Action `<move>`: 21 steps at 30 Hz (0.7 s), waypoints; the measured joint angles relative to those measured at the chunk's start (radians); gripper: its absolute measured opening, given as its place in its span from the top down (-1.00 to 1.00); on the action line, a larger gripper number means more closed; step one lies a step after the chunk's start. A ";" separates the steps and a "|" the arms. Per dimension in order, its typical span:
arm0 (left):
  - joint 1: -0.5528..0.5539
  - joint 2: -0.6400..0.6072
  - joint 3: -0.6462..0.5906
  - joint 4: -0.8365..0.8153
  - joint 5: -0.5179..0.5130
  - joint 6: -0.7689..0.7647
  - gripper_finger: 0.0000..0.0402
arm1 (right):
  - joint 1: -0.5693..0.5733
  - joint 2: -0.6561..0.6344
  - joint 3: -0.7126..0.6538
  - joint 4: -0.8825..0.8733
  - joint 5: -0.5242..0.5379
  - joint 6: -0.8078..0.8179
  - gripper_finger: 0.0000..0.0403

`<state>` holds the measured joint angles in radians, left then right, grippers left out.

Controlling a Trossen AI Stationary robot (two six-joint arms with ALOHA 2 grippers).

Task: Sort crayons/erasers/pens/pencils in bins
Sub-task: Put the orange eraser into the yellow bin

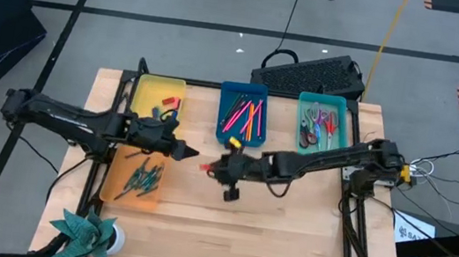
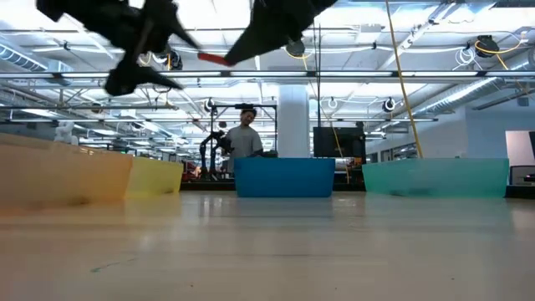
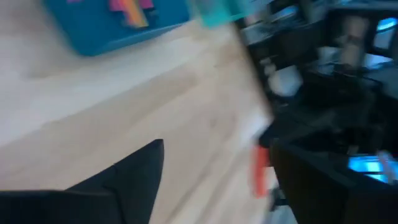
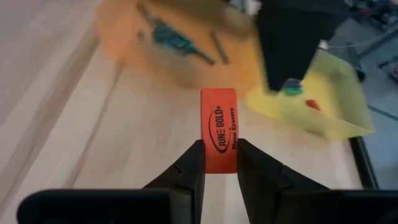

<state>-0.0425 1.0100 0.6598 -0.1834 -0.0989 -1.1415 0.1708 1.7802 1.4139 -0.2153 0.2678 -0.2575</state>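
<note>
1. The left wrist view is smeared with blur: the blue bin (image 3: 118,28) is cut off by the edge, and its contents are mere pink and orange patches.
2. There, the red eraser (image 3: 260,170) is a vague streak, partly hidden behind a dark blurred arm.
3. In the low view, both arms are cut off at the top edge.
4. The left claw (image 1: 186,151) is too small from above to tell how its fingers stand.
5. The orange bin (image 4: 186,46) blurs in the right wrist view; its sticks are indistinct.
</note>
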 joint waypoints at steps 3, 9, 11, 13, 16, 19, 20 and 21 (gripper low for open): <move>0.000 0.052 -0.002 0.154 0.023 -0.021 -0.52 | -0.031 -0.022 0.000 0.008 -0.001 0.036 0.63; 0.004 0.137 -0.002 0.281 0.040 -0.020 -0.34 | -0.073 -0.037 0.001 0.030 -0.002 0.053 0.63; 0.004 0.158 -0.003 0.310 0.039 -0.020 -0.22 | -0.080 -0.037 0.001 0.030 -0.005 0.055 0.63; 0.004 0.163 -0.003 0.327 0.034 -0.015 -0.09 | -0.081 -0.037 0.001 0.030 -0.005 0.048 0.63; 0.005 0.161 -0.003 0.347 0.007 -0.006 0.16 | -0.080 -0.037 0.001 0.031 -0.010 0.009 0.63; 0.010 0.159 -0.003 0.359 -0.002 0.030 0.50 | -0.079 -0.037 0.001 0.031 -0.012 0.006 0.63; 0.010 0.158 -0.003 0.368 -0.005 0.038 0.64 | -0.079 -0.037 0.001 0.032 -0.012 0.008 0.63; 0.010 0.158 -0.003 0.370 -0.007 0.040 0.78 | -0.079 -0.037 0.001 0.030 -0.010 0.010 0.63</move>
<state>-0.0330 1.1679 0.6563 0.1866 -0.1060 -1.1011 0.0914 1.7429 1.4147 -0.1849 0.2577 -0.2477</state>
